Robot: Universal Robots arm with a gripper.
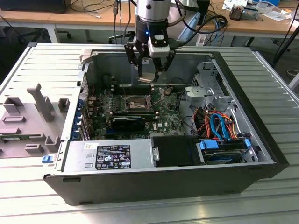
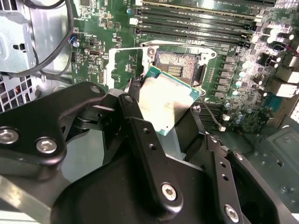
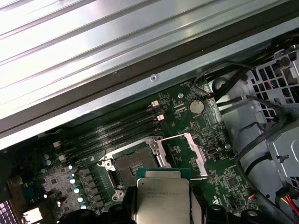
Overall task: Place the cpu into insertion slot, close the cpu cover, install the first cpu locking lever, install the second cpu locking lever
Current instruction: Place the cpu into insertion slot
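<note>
My gripper point(image 1: 148, 73) hangs inside the open computer case, shut on the cpu point(image 1: 147, 77), a small silver-topped square chip held by its edges. In both wrist views the cpu point(image 2: 166, 100) point(image 3: 161, 200) hovers above the green motherboard point(image 2: 93, 28), close beside the insertion slot point(image 2: 180, 67) point(image 3: 133, 165) and apart from it. The slot is bare, its dark contact field exposed. The cpu cover point(image 3: 195, 154) point(image 2: 122, 63) is swung open to one side of the slot. Black fingers point(image 2: 135, 116) press on the chip's sides.
Long black memory slots point(image 3: 117, 133) run beside the socket. A metal drive cage point(image 1: 208, 88) and orange and blue cables point(image 1: 217, 123) fill the case at the exterior view's right. The power supply point(image 1: 110, 156) sits at the front. A grey fixture point(image 1: 39, 105) lies outside the case.
</note>
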